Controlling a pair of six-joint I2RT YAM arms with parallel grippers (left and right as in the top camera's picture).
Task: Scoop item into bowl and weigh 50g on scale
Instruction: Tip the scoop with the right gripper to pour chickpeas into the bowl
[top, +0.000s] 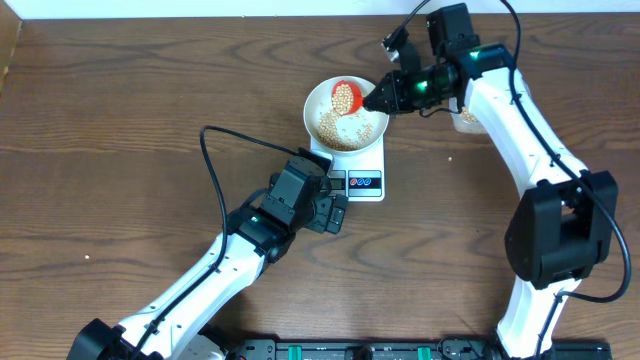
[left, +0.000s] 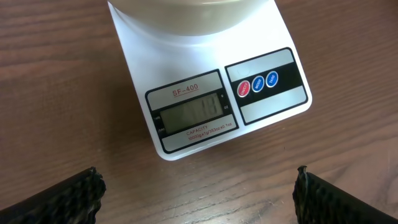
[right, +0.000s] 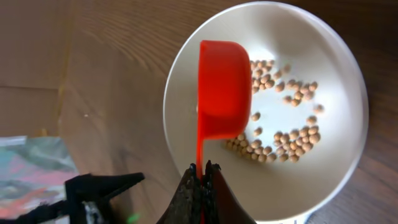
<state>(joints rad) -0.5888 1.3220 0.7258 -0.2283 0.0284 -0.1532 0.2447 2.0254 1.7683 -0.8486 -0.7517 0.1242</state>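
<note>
The white bowl (top: 345, 118) stands on the white scale (top: 364, 170) at the table's middle back. Pale-tan beans (right: 292, 140) lie in its bottom. My right gripper (top: 381, 98) is shut on the thin handle of a red scoop (right: 222, 87), which hangs tilted over the bowl (right: 339, 168); overhead, the scoop (top: 345, 95) still shows beans in it. My left gripper (left: 198, 180) is open and empty just in front of the scale (left: 205, 74), facing its grey display (left: 189, 113). The digits are too faint to read.
A clear tub (top: 466, 120) is mostly hidden behind the right arm at the back right. A black cable (top: 215, 160) loops over the table to the left of the scale. The white back wall runs close behind the bowl.
</note>
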